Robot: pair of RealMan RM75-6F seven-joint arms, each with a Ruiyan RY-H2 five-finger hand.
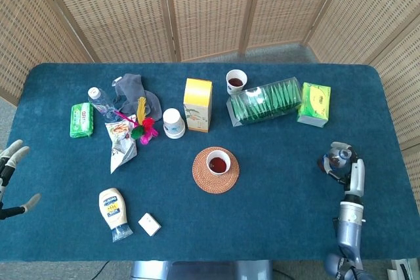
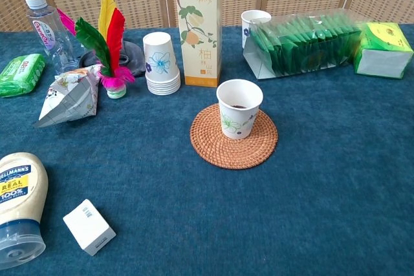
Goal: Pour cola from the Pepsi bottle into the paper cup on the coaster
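While a carton [image 2: 199,27] stands behind, cup stack [image 2: 161,64] flanks the coaster [image 2: 206,143]

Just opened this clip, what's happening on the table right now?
The Pepsi bottle is being handled. The paper cup sits on the coaster with dark liquid already in it. The left hand is open at the table's left edge, and the right hand is at the right, holding the bottle. The Pepsi bottle is visible in the head view.
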